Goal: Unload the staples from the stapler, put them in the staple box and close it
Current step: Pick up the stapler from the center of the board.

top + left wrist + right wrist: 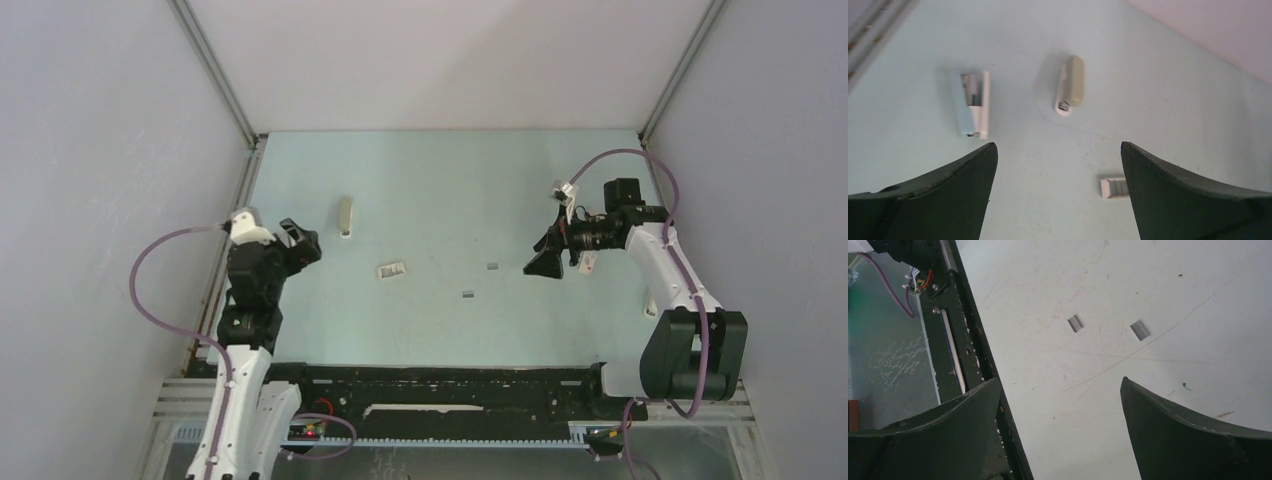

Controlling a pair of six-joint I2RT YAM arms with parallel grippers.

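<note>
Lying near staples (467, 294): box (391, 270), beige bar (345, 216)

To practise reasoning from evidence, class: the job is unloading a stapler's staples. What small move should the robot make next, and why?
Probably draw the right gripper back to rest: two staple strips already lie loose on the table before it, and both it and the left gripper stand open and empty.

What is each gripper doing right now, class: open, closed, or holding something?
Left gripper: open, holding nothing.
Right gripper: open, holding nothing.
</note>
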